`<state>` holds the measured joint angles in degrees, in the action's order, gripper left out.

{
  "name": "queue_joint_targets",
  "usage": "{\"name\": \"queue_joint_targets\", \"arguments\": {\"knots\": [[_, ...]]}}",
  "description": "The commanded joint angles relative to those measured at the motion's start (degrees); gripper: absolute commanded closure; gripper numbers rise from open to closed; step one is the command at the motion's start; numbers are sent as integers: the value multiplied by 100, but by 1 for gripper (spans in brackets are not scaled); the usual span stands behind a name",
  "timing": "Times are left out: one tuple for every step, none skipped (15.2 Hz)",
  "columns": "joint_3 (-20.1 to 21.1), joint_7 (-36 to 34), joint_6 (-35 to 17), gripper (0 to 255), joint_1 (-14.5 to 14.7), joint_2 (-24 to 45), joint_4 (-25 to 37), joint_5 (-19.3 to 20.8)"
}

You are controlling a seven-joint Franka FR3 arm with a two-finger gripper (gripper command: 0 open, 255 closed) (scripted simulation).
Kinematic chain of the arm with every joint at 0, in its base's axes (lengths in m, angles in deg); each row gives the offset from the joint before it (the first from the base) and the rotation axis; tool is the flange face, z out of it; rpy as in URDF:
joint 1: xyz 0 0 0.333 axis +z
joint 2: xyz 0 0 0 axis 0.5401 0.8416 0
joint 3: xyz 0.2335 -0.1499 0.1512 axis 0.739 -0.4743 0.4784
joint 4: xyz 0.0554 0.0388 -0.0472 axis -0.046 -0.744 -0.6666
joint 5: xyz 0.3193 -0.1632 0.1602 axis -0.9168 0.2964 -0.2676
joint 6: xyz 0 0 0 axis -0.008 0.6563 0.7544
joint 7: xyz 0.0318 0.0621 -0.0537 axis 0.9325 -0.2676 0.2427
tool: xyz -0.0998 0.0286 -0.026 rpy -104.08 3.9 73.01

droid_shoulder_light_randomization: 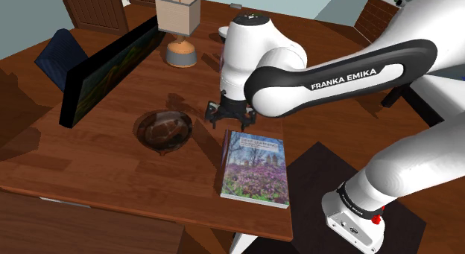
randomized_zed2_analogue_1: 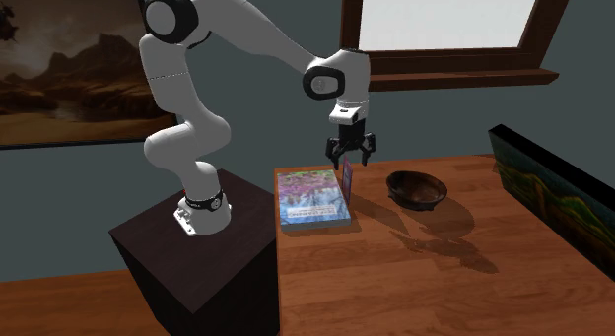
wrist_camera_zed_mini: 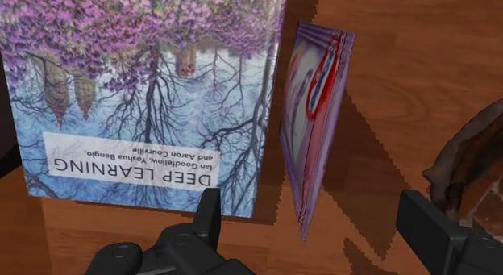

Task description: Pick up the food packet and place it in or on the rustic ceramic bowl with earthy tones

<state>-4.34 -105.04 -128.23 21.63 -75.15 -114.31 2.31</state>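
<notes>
Hovers with gripper (randomized_zed2_analogue_1: 352, 157) spread wide over thin, glossy packet (wrist_camera_zed_mini: 314, 120), untouched, standing on edge on wooden table (droid_shoulder_light_randomization: 112, 163). Hemmed by flat book (droid_shoulder_light_randomization: 255, 167) one side, dark rounded bowl (droid_shoulder_light_randomization: 162, 132) the other. Lamp (droid_shoulder_light_randomization: 179, 29) well apart.

On my feed I see a dark wooden table (droid_shoulder_light_randomization: 89, 163) in a room with grey-blue walls (randomized_zed2_analogue_1: 444, 117), a bright window (randomized_zed2_analogue_1: 444, 19) framed in dark wood, a landscape painting (randomized_zed2_analogue_1: 69, 78) on the wall, a shaded lamp (droid_shoulder_light_randomization: 177, 25) on the table and a blue chair (droid_shoulder_light_randomization: 56, 55) beside it.
</notes>
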Motion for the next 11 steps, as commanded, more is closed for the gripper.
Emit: {"name": "queue_joint_targets", "arguments": {"knots": [[68,-104,-164,0,-50,147,-43,106],[91,-137,-247,0,-66,203,-81,149],[115,-172,-329,0,-84,262,-118,195],[139,-210,-410,0,-102,324,-153,245],[152,-232,-457,0,-112,360,-173,275],[151,-233,-457,0,-112,360,-173,276],[151,-232,-457,0,-111,360,-173,275],[151,-233,-457,0,-111,360,-173,276],[151,-233,-457,0,-111,360,-173,276],[151,-233,-457,0,-111,360,-173,276],[151,-233,-457,0,-111,360,-173,276]]}}
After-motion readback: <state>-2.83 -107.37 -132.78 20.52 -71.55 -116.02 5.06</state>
